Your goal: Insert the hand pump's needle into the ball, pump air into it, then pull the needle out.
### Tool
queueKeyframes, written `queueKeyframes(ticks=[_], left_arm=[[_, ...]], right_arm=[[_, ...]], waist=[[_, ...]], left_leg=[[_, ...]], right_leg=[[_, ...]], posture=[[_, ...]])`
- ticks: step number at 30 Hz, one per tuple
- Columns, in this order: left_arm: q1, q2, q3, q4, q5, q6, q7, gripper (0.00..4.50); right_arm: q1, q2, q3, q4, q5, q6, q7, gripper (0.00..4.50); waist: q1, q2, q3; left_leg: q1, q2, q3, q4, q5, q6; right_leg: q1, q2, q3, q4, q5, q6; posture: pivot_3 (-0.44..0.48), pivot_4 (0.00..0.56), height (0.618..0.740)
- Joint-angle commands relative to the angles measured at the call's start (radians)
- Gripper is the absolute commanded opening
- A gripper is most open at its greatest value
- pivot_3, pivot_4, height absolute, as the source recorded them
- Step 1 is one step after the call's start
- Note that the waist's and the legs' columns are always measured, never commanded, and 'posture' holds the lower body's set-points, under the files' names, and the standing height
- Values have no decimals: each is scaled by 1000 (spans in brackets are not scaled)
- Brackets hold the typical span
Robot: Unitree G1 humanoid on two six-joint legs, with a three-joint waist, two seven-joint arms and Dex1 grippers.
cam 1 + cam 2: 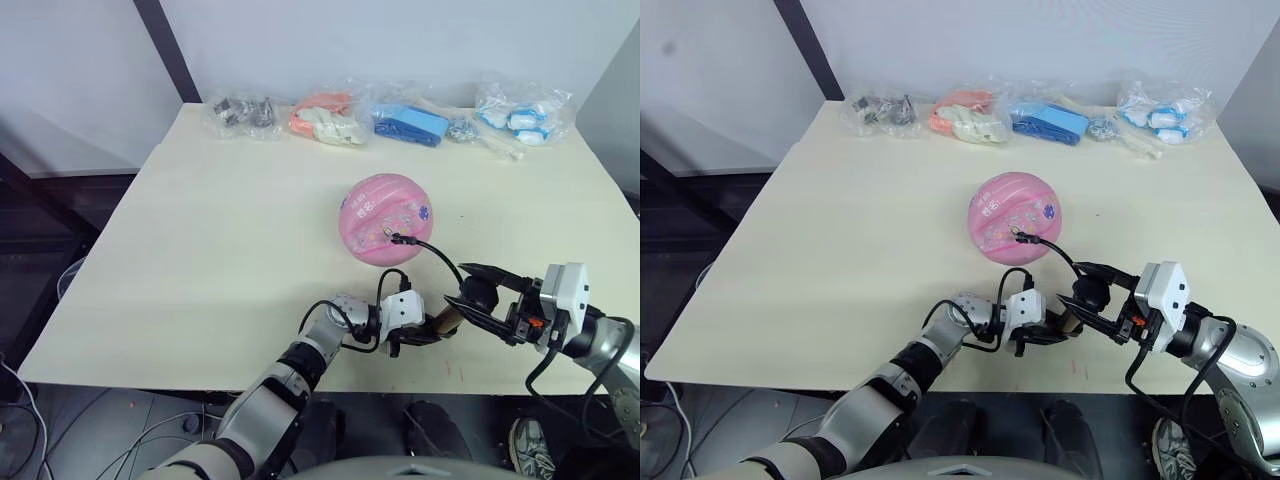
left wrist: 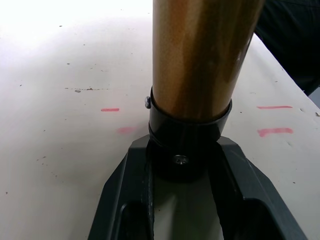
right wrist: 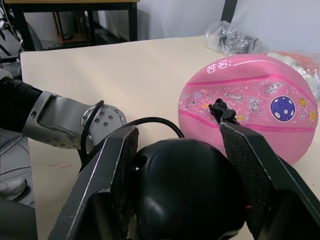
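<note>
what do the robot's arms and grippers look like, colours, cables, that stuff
Both arms are silver-grey metal with black joint segments and loose black cables looping at the wrists. Each wrist carries a boxy white housing. The left gripper and right gripper each have two black fingers; the right fingers are flat, tapering, with textured inner faces.

A pale wooden table [image 1: 220,250] carries the pink ball [image 1: 386,220], just beyond the jaws, and four or so clear bags [image 1: 325,118], contents hard to tell, well past them along its far edge.
</note>
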State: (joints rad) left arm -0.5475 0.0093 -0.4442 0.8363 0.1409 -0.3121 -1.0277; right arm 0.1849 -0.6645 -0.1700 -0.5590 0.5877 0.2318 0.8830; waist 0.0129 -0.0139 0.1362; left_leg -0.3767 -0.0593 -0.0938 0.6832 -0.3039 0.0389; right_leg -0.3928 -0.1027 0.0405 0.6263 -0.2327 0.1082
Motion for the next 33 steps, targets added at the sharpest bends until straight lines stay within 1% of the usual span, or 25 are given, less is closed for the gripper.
queueKeyframes(ticks=[1,6,12,16,20,23,26,28,33], left_arm=[[31,8,-22,57,24,31,-8,1030],[31,3,-24,62,23,29,-7,1030],[30,-3,-24,69,24,27,-5,1030],[29,-5,-24,73,25,24,-4,1030],[28,-6,-25,76,25,22,-4,1030],[28,-7,-25,77,25,21,-6,1030],[29,-8,-25,77,25,21,-7,1030],[28,-9,-25,78,25,21,-5,1030],[26,-9,-22,80,26,18,0,1030]], right_arm=[[-38,-51,-51,-81,128,86,9,2158],[-168,-200,-220,-132,378,248,-28,2158],[-248,-335,-374,-127,588,371,-61,2158],[-302,-399,-437,-107,680,421,-93,2158],[-348,-433,-462,-90,741,452,-124,2158],[-364,-441,-465,-87,759,472,-135,2158],[-335,-422,-454,-103,734,474,-127,2158],[-294,-391,-425,-125,682,460,-114,2158],[-173,-276,-292,-165,464,355,-76,2158]], waist=[[1,1,0],[2,6,3],[4,5,4],[4,6,4],[4,5,4],[4,6,4],[4,6,4],[5,6,4],[3,5,3]], left_leg=[[0,0,0,0,0,0],[-3,-1,-1,0,0,0],[-5,-1,-4,0,0,0],[-5,-1,-4,1,0,0],[-5,-1,-4,1,0,0],[-6,-1,-4,1,0,0],[-6,-1,-4,1,0,0],[-6,-1,-4,1,0,1],[-3,-2,-3,1,0,1]], right_leg=[[0,0,0,0,0,0],[-1,-2,0,0,0,0],[-1,-3,-3,-1,0,0],[-1,-3,-3,-1,0,0],[-1,-3,-3,-1,0,0],[-1,-4,-3,-1,0,0],[-1,-4,-3,-1,0,0],[-1,-4,-3,-1,0,0],[1,-4,-3,-1,0,0]], posture=[[0,150,740],[0,150,740],[0,150,740],[0,150,740],[0,150,740],[0,150,740],[0,150,740],[0,150,740],[0,150,740]])
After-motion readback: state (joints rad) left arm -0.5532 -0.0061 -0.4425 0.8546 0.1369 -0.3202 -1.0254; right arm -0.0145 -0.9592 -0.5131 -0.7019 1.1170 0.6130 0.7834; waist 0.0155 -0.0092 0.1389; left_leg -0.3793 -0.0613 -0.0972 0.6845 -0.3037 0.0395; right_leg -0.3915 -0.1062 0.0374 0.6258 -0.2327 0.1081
